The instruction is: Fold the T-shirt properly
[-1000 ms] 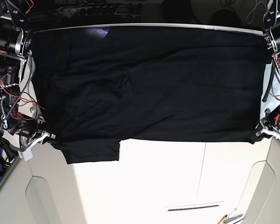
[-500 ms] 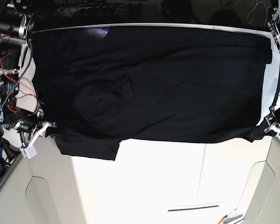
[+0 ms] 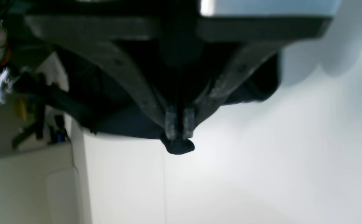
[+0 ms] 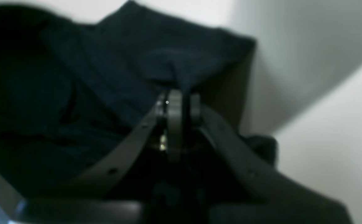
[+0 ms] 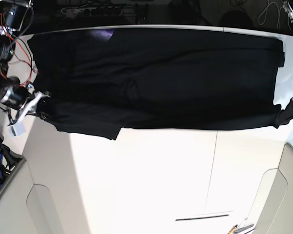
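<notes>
Black T-shirt [image 5: 156, 78] stretched wide across the far half of the smooth white table [image 5: 151, 180], pinched at both near corners.

Soft, matte cloth, creased in long shallow ridges, near hem running almost straight, one sleeve flap sagging lower at the base view's left; a small purple patch showing at the far edge. Right gripper [image 4: 181, 98] at that left corner, dark tapered fingers clamped together on a gathered fold of fabric. Left gripper [image 3: 179, 129] at the opposite corner, fingers pressed tight on a small bunched nub of hem poking out below the tips, though blurred.
</notes>
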